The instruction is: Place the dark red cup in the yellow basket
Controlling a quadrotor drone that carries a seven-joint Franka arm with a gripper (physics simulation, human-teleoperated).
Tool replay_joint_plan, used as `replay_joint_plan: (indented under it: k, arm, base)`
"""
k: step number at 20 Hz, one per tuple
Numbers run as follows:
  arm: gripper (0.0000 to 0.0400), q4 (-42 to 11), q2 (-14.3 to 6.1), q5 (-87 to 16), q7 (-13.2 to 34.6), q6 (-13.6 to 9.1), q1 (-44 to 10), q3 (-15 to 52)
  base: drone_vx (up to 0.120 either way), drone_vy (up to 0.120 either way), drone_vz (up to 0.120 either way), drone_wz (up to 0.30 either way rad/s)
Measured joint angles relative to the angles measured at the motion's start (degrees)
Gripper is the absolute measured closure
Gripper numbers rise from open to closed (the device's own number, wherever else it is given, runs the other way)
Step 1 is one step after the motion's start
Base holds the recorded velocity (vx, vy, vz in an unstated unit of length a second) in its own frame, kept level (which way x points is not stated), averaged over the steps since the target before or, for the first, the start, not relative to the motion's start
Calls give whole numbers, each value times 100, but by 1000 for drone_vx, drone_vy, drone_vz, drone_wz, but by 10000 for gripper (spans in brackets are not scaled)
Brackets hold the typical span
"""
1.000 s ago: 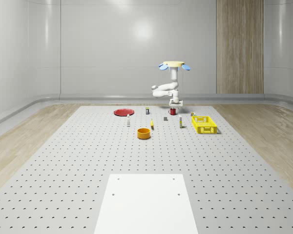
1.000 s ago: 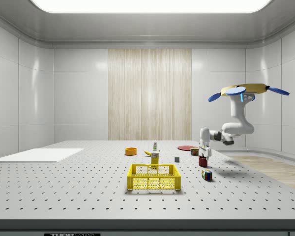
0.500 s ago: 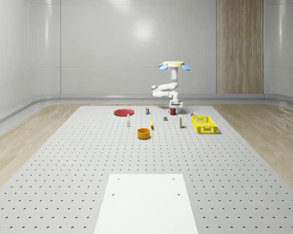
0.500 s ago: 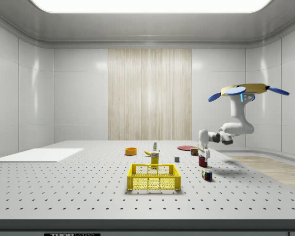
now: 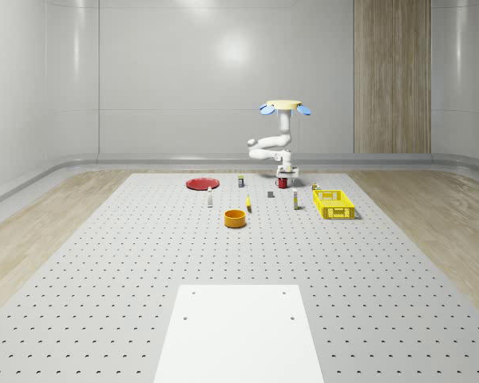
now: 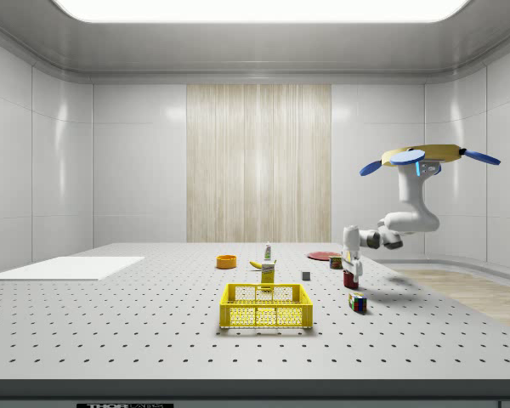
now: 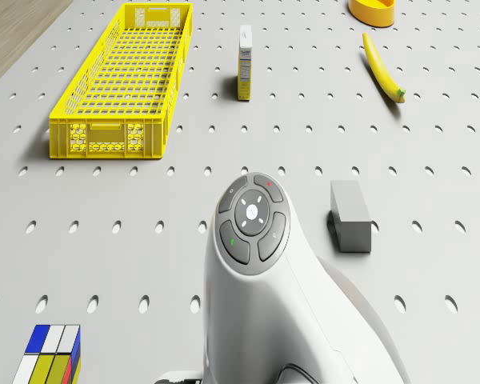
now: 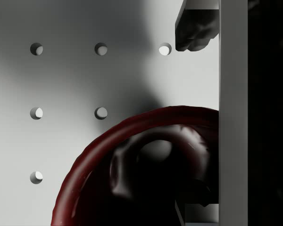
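The drone hovers over the bench's far end, its hand lowered onto the dark red cup standing there — grasp step. I cannot tell its grip. Next: lift, then carry to the yellow basket, well apart.

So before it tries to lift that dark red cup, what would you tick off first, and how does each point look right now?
1. Claw down at the dark red cup: ok; in the side view it sits right at the cup, and the wrist view looks into the cup's mouth at close range.
2. Cup upright on the table: ok.
3. Claw shut on the cup: cannot tell.
4. Drone hovering above and beside the cup: ok.
5. Yellow basket open-topped and nothing in it: ok.
6. Obstacles on the way: not ok; the colored cube lies just in front of the cup in the side view, so lift high.
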Motion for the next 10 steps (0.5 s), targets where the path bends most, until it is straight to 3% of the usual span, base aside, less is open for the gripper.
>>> replay_joint_plan:
  k: [4,7,10]
  arm:
    - [180,10,-52,16,3,54,-11,0]
    - [243,15,-88,30,11,89,-22,4]
    - [272,19,-122,46,20,121,-35,9]
  base:
    - [0,0,0,0]
    - [0,0,0,0]
    - [0,0,0,0]
